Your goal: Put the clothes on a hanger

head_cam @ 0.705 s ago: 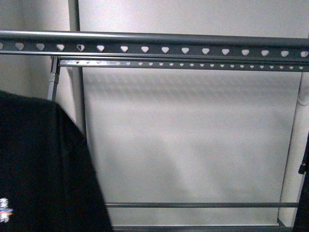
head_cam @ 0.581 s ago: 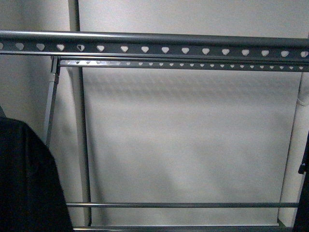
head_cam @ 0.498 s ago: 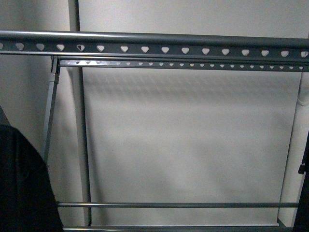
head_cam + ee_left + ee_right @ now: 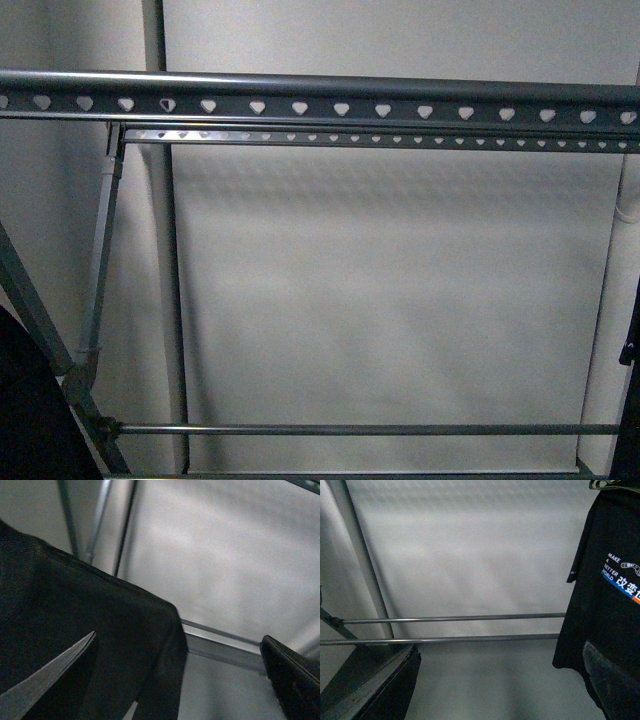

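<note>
Shirt [image 4: 605, 610] hangs beside rack [image 4: 320, 105] rails; left tool [image 4: 179, 637] spread wide, right tool [image 4: 501, 649] likewise wide.

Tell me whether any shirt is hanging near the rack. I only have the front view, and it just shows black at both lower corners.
Observer: Yes. The right wrist view shows a black shirt with a white and blue print, hanging from a hook.
Operator: Is the right gripper holding it?
Observer: No. The right gripper is open, with nothing in the gap between its fingers.
</note>
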